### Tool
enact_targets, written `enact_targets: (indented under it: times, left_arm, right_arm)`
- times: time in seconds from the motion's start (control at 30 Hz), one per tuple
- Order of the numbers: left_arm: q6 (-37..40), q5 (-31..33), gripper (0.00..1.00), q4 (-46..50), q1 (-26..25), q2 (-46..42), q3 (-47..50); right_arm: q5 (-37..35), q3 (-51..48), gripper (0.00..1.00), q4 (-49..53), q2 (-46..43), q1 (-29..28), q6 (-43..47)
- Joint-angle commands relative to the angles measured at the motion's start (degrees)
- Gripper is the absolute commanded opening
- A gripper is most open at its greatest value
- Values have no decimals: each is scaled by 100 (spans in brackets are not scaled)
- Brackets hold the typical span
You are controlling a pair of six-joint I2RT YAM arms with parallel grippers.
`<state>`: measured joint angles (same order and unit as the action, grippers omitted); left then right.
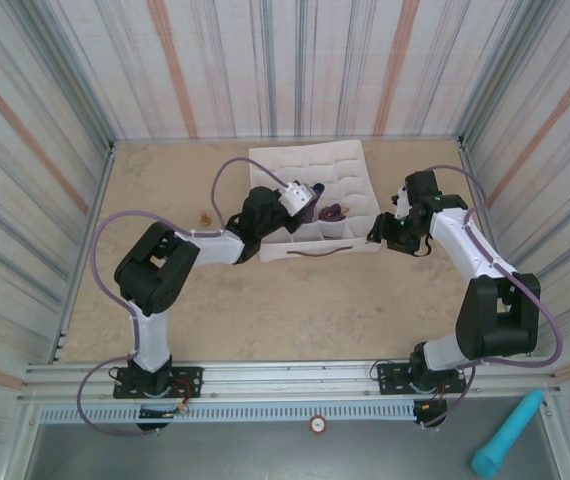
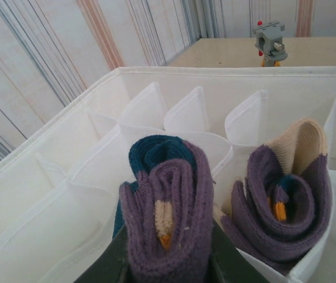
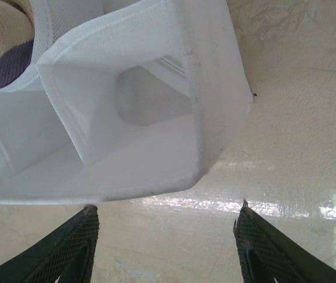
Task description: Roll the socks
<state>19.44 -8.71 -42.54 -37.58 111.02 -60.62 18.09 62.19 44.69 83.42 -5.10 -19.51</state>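
- Box (image 1: 310, 170): white fabric, split into compartments by soft dividers, lying on the far middle of the table, slightly askew.
- Table (image 1: 295, 300): beige, mottled, glossy near the box's corner.
- Walls (image 1: 285, 60): striped panels in grey, white and orange on three sides.
- Orange bit (image 1: 204, 216): small, on the table left of the box.
- Grey clamp (image 2: 268, 41): red knobs, orange base, standing beyond the box.
- Teal tube (image 1: 508, 433): off the table, near right corner.
- Rail (image 1: 295, 375): metal, along the near edge.
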Motion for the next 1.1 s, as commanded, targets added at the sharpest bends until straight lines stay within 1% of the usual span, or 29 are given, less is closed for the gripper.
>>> enact_targets:
  times: [0.0, 0.1, 0.3, 0.6, 0.77, 0.87, 1.0, 1.07]
  left_arm:
    - [165, 82, 0, -395, 14, 82, -92]
    - [66, -34, 0, -465, 14, 38, 0]
    - [133, -56, 0, -1039, -3, -61, 423]
    - [200, 115, 0, -1163, -73, -59, 559]
    - [237, 355, 0, -1563, -100, 73, 644]
    - [243, 252, 0, -1781, -104, 148, 735]
    - [203, 256, 4, -2094, -111, 161, 922]
    - [218, 213, 4, -2031, -109, 191, 913]
  right_arm:
    - [90, -109, 63, 2, -19, 44, -132]
    - [92, -123, 63, -29, -17, 47, -133]
    - [166, -104, 63, -74, 38, 41, -167]
    - [162, -112, 63, -43, -14, 39, -167]
    - [160, -117, 63, 3, -41, 47, -154]
    - [125, -92, 63, 61, -62, 68, -117]
    - [147, -114, 63, 83, -95, 126, -97]
    - [177, -112, 63, 77, -84, 127, -97]
